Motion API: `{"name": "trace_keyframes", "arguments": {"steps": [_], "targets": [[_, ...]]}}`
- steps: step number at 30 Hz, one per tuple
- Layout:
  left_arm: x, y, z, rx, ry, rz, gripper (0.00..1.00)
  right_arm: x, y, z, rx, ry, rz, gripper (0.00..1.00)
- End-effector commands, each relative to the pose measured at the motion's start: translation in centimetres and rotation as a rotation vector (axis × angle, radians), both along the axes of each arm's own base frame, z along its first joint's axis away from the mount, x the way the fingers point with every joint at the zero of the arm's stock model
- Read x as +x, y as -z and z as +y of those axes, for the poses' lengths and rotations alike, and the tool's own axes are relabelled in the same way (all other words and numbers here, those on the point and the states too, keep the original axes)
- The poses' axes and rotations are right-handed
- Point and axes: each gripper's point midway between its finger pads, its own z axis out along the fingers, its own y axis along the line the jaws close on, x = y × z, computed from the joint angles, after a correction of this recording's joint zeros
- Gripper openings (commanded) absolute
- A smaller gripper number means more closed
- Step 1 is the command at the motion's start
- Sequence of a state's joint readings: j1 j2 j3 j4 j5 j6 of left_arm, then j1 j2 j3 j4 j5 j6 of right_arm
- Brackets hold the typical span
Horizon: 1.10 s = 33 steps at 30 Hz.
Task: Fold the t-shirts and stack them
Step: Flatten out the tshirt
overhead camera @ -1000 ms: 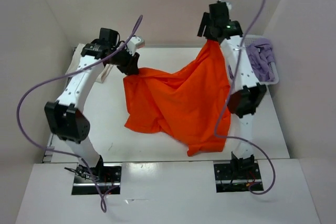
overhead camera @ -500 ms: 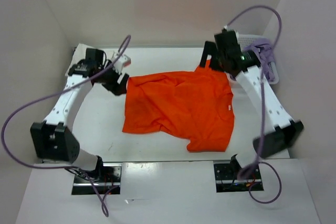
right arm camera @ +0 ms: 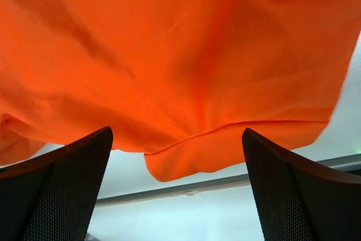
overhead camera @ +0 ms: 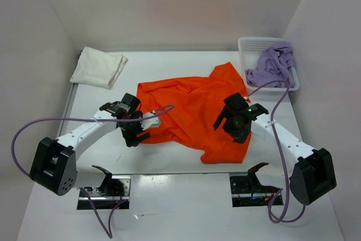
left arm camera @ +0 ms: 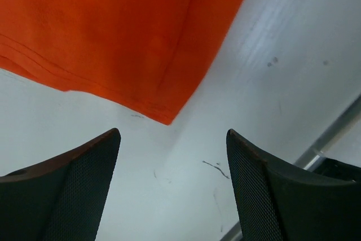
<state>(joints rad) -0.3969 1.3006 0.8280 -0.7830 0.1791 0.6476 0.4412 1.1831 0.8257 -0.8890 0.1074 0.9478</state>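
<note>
Orange t-shirt: spread out but rumpled at the middle of the table; cream-white t-shirt folded at the far left corner, lavender t-shirt heaped in the white basket at far right. Likely light, limp and not slippery, prone to sag and crease once lifted; best pinched at hemmed corners or shoulder seams, one per side, then drawn taut. Left end effector spread wide and empty beside the near left hemmed corner; right end effector fully spread, empty, over the near right edge.
</note>
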Motion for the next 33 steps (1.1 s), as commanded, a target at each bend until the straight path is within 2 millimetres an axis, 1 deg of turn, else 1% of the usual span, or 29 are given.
{"name": "trace_keyframes", "arguments": {"steps": [1, 2, 3, 5, 6, 7, 8, 9, 10, 11, 12, 13, 14, 15, 16, 17, 18, 19, 22, 23, 24, 25, 26, 27, 28, 29, 30, 31, 33], "targets": [[2.7, 1.3, 0.2, 0.062, 0.007, -0.076, 0.83, -1.2, 1.1, 0.7, 0.086, 0.125, 0.008, 1.0], [3.8, 1.7, 0.0, 0.071, -0.003, -0.118, 0.83, -1.6, 1.6, 0.7, 0.097, 0.137, 0.017, 1.0], [4.3, 2.0, 0.6, 0.106, -0.015, -0.138, 0.83, -1.7, 1.8, 0.5, 0.093, 0.171, 0.016, 1.0], [4.8, 3.0, 0.4, 0.106, 0.004, -0.154, 0.83, -1.7, 1.9, 0.0, 0.076, 0.2, 0.018, 1.0], [5.0, 2.9, 0.0, 0.1, 0.013, -0.168, 0.83, -1.8, 2.0, -0.3, 0.062, 0.215, 0.018, 1.0], [4.7, 3.7, -0.1, 0.107, 0.026, -0.15, 0.83, -1.8, 2.0, -0.3, 0.061, 0.215, 0.018, 1.0], [5.2, 3.8, -0.9, 0.104, 0.042, -0.179, 0.83, -1.8, 2.5, -0.5, 0.044, 0.227, 0.034, 1.0], [5.2, 4.3, -0.6, 0.118, 0.039, -0.177, 0.83, -1.9, 2.8, -0.5, 0.036, 0.228, 0.045, 1.0], [5.4, 5.1, -0.3, 0.143, 0.024, -0.165, 0.8, -2.0, 3.1, -0.6, 0.027, 0.228, 0.06, 1.0], [5.7, 5.5, -0.3, 0.15, 0.021, -0.169, 0.76, -2.2, 3.3, -0.4, 0.02, 0.218, 0.071, 1.0], [5.5, 6.1, -0.2, 0.157, 0.013, -0.148, 0.7, -2.3, 3.7, -0.5, 0.004, 0.219, 0.096, 1.0], [5.8, 6.2, -0.4, 0.164, 0.015, -0.134, 0.6, -2.8, 3.9, -0.3, -0.009, 0.201, 0.114, 1.0], [5.7, 6.5, -0.4, 0.166, 0.007, -0.124, 0.4, -2.7, 3.6, 0.3, 0.01, 0.197, 0.113, 1.0], [6.2, 6.4, -0.2, 0.164, -0.014, -0.124, 0.31, -3.6, 3.9, 0.0, -0.015, 0.187, 0.149, 1.0], [6.5, 6.2, -0.3, 0.151, -0.021, -0.127, 0.23, -4.5, 3.9, 0.9, 0.0, 0.176, 0.175, 1.0], [6.8, 6.0, -0.5, 0.147, -0.039, -0.123, 0.15, -4.7, 3.4, 1.4, 0.006, 0.172, 0.171, 1.0], [7.2, 5.8, -0.5, 0.139, -0.069, -0.126, 0.06, -5.7, 3.1, 1.6, 0.012, 0.165, 0.186, 1.0], [7.1, 5.6, -0.7, 0.129, -0.074, -0.115, 0.04, -6.6, 2.8, 2.5, 0.029, 0.161, 0.198, 1.0], [7.0, 5.1, -0.5, 0.124, -0.11, -0.107, 0.01, -8.0, 3.1, 3.0, 0.054, 0.154, 0.247, 1.0], [7.3, 4.9, 0.0, 0.13, -0.138, -0.108, 0.0, -8.4, 3.6, 3.0, 0.056, 0.153, 0.258, 1.0], [7.1, 4.9, 0.6, 0.137, -0.151, -0.095, 0.0, -8.5, 4.1, 2.9, 0.049, 0.154, 0.266, 1.0], [7.3, 4.9, 1.2, 0.139, -0.175, -0.093, 0.0, -8.7, 5.1, 3.0, 0.049, 0.153, 0.284, 1.0], [7.5, 4.6, 1.5, 0.134, -0.185, -0.102, 0.0, -8.7, 5.6, 3.2, 0.048, 0.139, 0.295, 1.0], [7.2, 4.9, 1.8, 0.15, -0.188, -0.097, 0.0, -8.6, 6.1, 3.3, 0.038, 0.13, 0.304, 1.0], [7.0, 5.1, 2.1, 0.164, -0.181, -0.094, 0.0, -8.9, 7.3, 3.0, -0.005, 0.123, 0.349, 1.0], [6.6, 5.1, 2.2, 0.164, -0.181, -0.093, 0.0, -8.1, 7.5, 3.2, -0.024, 0.084, 0.335, 1.0], [6.6, 5.1, 2.2, 0.164, -0.181, -0.093, 0.0, -7.8, 7.9, 3.0, -0.054, 0.07, 0.341, 1.0], [6.6, 5.1, 2.2, 0.162, -0.191, -0.091, 0.0, -6.9, 8.4, 3.3, -0.081, 0.059, 0.344, 0.99], [6.7, 4.9, 2.4, 0.156, -0.216, -0.096, 0.0, -5.4, 8.8, 2.7, -0.154, 0.034, 0.306, 0.8]]}}
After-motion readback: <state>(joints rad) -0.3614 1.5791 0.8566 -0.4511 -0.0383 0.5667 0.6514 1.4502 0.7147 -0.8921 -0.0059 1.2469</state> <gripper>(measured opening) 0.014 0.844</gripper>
